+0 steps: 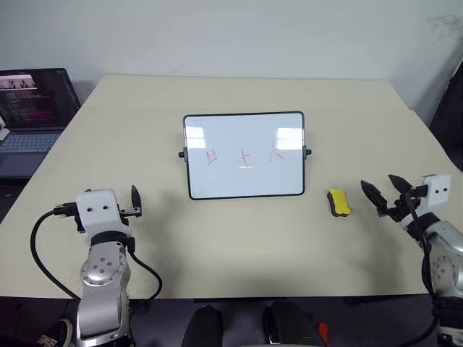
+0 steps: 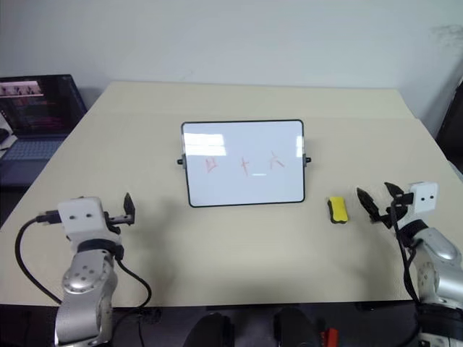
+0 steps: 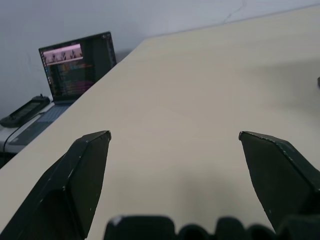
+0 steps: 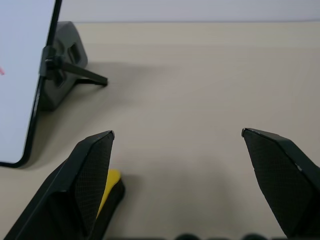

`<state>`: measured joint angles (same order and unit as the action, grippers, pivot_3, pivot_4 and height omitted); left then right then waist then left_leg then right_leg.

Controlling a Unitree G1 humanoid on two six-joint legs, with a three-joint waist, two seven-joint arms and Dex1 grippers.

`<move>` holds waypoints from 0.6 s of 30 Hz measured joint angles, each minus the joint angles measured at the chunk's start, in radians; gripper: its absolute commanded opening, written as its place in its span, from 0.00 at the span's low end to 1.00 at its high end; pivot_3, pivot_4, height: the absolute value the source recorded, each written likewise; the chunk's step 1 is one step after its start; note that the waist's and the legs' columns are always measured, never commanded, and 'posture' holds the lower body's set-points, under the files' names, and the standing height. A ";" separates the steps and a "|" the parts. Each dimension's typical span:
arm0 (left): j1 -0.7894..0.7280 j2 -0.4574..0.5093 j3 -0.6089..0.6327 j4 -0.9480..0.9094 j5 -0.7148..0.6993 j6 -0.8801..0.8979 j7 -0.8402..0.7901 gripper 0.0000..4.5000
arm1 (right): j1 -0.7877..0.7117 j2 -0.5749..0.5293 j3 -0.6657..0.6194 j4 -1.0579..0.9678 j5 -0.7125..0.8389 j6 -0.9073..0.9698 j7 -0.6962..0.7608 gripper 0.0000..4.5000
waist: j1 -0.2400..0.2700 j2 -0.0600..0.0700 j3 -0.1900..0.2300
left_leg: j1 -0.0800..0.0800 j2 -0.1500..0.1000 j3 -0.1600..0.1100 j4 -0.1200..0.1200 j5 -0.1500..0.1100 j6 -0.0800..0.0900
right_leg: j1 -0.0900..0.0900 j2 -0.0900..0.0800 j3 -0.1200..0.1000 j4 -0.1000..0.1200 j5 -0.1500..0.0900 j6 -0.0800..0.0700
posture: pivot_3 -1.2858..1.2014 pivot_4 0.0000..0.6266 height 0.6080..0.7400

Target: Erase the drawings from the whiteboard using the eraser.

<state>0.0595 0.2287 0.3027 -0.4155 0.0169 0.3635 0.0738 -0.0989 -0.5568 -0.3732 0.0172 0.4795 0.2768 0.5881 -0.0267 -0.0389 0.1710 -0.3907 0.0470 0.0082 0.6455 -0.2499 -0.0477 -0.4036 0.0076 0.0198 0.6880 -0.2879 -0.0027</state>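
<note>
Nothing erased yet: all three red marks remain and the eraser lies untouched.

At far left a laptop (image 1: pixel 32 108) sits open off the edge of the table (image 1: pixel 239 253), a plain beige top against a pale wall. The left gripper (image 3: pixel 175 137) hovers over bare tabletop, fingers spread wide and empty. Mid-table, the whiteboard (image 1: pixel 244 155) stands propped, the drawings (image 1: pixel 244 157) in a row across it: a square, a cross, a caret. Just right of the board's lower corner lies the eraser (image 1: pixel 338 202) on the table. Near it to the right, the right gripper (image 1: pixel 385 192) is low, jaws fully apart, holding nothing. By my reading, the pickup and all the wiping remain.
</note>
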 measured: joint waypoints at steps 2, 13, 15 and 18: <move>-0.015 0.000 -0.006 0.024 0.002 -0.013 0.001 1.00 | 0.004 -0.019 -0.003 -0.015 0.006 0.015 0.000 0.99 | 0.001 0.000 0.000 | 0.001 -0.001 0.000 0.000 0.000 0.000 | 0.000 0.000 0.000 0.000 0.000 0.001 | 0.52 0.24 1.00; -0.180 0.143 -0.001 0.142 -0.177 -0.062 -0.265 1.00 | 0.131 0.008 -0.096 -0.244 0.070 0.093 -0.114 0.99 | 0.000 0.001 0.000 | -0.001 0.000 0.001 0.000 0.000 0.000 | 0.000 0.001 -0.001 -0.001 0.000 0.001 | 0.52 0.24 1.00; -0.218 0.197 0.000 0.143 -0.257 -0.062 -0.376 1.00 | 0.164 0.032 -0.099 -0.314 0.103 0.123 -0.134 0.99 | 0.000 0.001 0.000 | -0.001 0.000 0.001 0.000 0.000 0.000 | 0.000 0.001 -0.002 -0.001 0.000 0.001 | 0.52 0.24 1.00; -0.257 0.272 -0.027 0.124 -0.357 -0.034 -0.537 1.00 | 0.208 0.066 -0.097 -0.383 0.146 0.157 -0.150 0.99 | 0.000 0.001 0.000 | -0.001 0.000 0.001 0.000 0.000 0.000 | 0.000 0.001 -0.001 -0.001 -0.001 0.002 | 0.52 0.24 1.00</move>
<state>-0.1971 0.5011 0.2757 -0.2910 -0.3404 0.3292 -0.4636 0.1093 -0.4908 -0.4706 -0.3653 0.6256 0.4342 0.4383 -0.0269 -0.0380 0.1708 -0.3918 0.0470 0.0095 0.6452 -0.2497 -0.0479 -0.4041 0.0087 0.0188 0.6870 -0.2885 -0.0011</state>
